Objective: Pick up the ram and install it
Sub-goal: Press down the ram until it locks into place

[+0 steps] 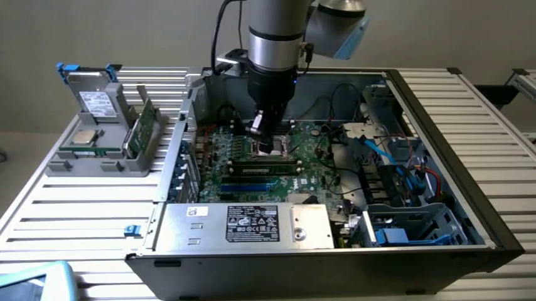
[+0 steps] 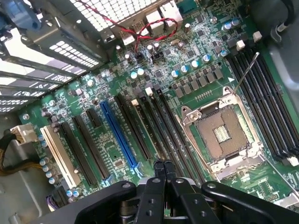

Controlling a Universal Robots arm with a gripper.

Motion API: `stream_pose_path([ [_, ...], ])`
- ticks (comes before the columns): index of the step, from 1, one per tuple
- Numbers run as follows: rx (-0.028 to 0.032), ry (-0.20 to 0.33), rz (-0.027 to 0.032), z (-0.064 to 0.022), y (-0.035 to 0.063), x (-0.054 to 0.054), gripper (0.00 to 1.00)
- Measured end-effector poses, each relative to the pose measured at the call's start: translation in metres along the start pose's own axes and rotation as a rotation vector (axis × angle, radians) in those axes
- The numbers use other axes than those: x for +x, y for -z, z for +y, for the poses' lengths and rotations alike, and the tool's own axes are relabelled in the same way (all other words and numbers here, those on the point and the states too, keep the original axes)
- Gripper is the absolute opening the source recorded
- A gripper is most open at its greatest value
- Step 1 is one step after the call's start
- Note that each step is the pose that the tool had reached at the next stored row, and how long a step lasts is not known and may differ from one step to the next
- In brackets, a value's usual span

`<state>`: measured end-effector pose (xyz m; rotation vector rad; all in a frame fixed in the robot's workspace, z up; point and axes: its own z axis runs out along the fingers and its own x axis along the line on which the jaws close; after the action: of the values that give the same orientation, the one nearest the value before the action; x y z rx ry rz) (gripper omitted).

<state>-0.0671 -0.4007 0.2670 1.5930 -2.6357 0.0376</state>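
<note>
A slatted metal table [image 1: 75,207] carries an open computer case [image 1: 335,254] and a grey holder rack [image 1: 100,160].

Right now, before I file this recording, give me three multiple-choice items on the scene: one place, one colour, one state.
1. Where is the ram? A in the grey holder at the exterior view's left of the case; B on the power supply; C on the floor.
2. The long slot between black ones on the motherboard is: A red; B blue; C yellow.
3. The gripper is: A open; B shut on the ram; C shut, empty.
Answers: 1 A, the green stick stands upright in the holder; 2 B, the wrist view shows it blue; 3 C, its fingers meet with nothing between.
</note>
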Motion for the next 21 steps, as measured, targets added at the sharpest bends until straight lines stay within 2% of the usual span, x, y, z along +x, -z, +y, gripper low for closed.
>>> stream_pose_path([
  [21,-0.0196,-0.299,-0.0032,0.0,0.0,0.0,0.11],
])
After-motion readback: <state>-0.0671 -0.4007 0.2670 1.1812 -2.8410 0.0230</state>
